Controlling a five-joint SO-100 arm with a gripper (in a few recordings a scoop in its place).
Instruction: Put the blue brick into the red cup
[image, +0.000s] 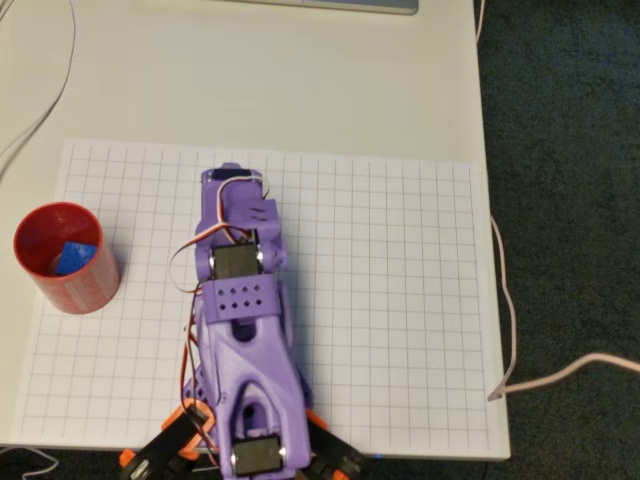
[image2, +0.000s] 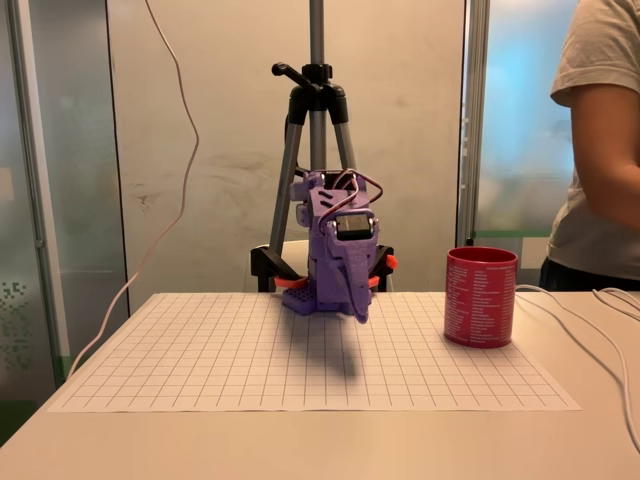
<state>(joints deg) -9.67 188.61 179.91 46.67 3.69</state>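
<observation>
Your blue brick (image: 74, 256) already lies inside the red cup (image: 85, 290) at the grid sheet's (image: 400, 300) left edge in the overhead view, well left of the folded claw (image2: 358, 305), whose jaws you cannot read.

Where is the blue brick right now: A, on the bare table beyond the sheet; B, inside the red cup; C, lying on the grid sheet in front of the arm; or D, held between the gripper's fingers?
B: the overhead view shows the blue brick lying inside the red cup, which stands at the left edge of the grid sheet.
</observation>
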